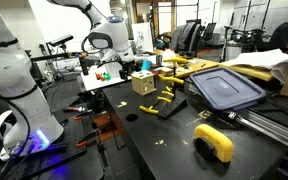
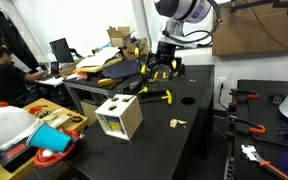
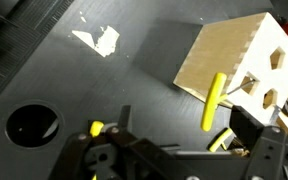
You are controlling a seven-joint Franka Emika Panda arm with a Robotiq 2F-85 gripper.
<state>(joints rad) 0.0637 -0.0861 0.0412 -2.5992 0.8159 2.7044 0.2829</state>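
**Item: yellow T-handled hex key** [image 3: 216, 101], with a short, straight, bar-shaped grip and a thin metal shaft running out from its middle.

**Location:** In the wrist view it lies right of centre on the black table [image 3: 134, 75]. Its far end shows against the lower edge of the wooden shape-sorter box [image 3: 224, 55]. Whether it touches the box, leans on it or only lies in front of it cannot be told.

**Handling (judged):** Light and rigid, with a grip probably of plastic, so its surface is smooth and somewhat slippery. Not fragile. It is narrow enough to roll or pivot if it is pinched off-centre.

**Where to take hold (judged):** Across the short width of the grip, beside the shaft, with the jaws square to the grip's long axis. The near half is better, since it stands clear of the box.

**Gripper** [image 3: 182, 130]**:** Released, with the jaws spread wide and nothing between them. It hangs above the table, nearer than the hex key in the wrist view. In both exterior views [image 2: 164, 68] [image 1: 111, 68] it hangs clear of the table top, and in the first it shows right beside the box.

**Adjacent items:**
- The box [image 2: 119, 118] [image 1: 144, 83], which stands upright and has cut-out holes in its faces.
- A round hole [image 3: 32, 123] in the table, near left.
- A pale paper scrap [image 3: 99, 40], far left.
- A small yellow piece [image 3: 96, 128] beside the left finger. Its kind is unclear.
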